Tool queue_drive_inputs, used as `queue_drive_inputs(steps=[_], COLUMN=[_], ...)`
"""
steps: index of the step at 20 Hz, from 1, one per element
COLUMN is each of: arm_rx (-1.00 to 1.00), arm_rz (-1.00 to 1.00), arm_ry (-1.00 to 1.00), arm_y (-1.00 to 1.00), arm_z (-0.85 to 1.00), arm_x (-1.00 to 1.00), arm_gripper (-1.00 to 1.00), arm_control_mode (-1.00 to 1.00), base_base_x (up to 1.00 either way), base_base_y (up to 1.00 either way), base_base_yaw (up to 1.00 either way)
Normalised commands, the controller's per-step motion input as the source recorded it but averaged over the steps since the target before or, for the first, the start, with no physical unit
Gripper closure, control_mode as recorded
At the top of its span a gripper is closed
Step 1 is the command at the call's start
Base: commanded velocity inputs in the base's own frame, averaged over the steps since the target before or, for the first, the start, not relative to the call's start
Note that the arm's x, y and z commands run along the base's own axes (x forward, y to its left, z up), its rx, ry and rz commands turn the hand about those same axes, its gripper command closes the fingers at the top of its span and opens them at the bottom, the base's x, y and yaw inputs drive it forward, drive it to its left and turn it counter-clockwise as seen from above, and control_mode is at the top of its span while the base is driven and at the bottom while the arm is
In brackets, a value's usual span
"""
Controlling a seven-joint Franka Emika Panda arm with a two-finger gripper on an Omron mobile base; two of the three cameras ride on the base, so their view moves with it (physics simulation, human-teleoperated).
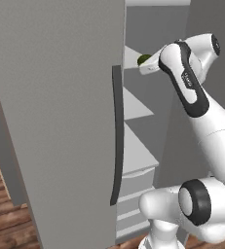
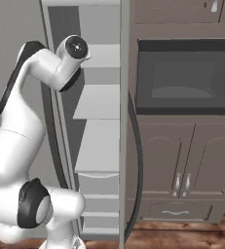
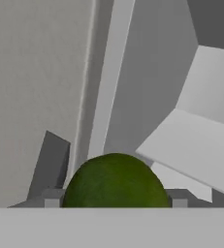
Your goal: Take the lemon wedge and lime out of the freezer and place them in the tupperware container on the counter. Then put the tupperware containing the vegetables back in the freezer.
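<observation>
The two-finger gripper (image 3: 115,201) of the white arm is clamped on the round, dark green lime (image 3: 115,181): in the hand view the fruit sits directly between the two small dark finger tips (image 3: 52,197), one tip against each of its sides. In the left base view the lime (image 1: 144,59) shows as a small green patch at the front end of the hand, level with an upper pale grey shelf (image 1: 131,57) of the tall grey freezer (image 1: 60,121). Beyond the gripper, the hand view shows the freezer's grey inner walls and lower pale shelves. The neighbouring door with its long dark vertical bar handle (image 1: 117,136) stands closed to the left of the gripper in the left base view
</observation>
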Motion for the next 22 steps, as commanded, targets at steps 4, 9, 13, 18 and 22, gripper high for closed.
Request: queue_drive_inputs(steps=[4, 9, 13, 18, 22], arm_rx=[-0.02, -0.10, -0.13, -0.06, 0.00], arm_rz=[-0.08, -0.11, -0.25, -0.26, -0.09], arm_ry=[0.06, 0.05, 0.01, 0.10, 0.22], arm_y=[0.00, 0.14, 0.09, -0.04, -0.08], arm_z=[0.75, 0.21, -0.04, -0.11, 0.01], arm_x=[-1.00, -0.89, -0.70, -0.79, -0.56], arm_gripper=[1.00, 1.00, 1.00, 1.00, 1.00], arm_control_mode=[-1.00, -1.00, -1.00, -1.00, -1.00], base_base_x=[0.00, 0.00, 0.00, 0.00, 0.00], base_base_y=[0.00, 0.00, 0.00, 0.00, 0.00], base_base_yaw=[0.00, 0.00, 0.00, 0.00, 0.00])
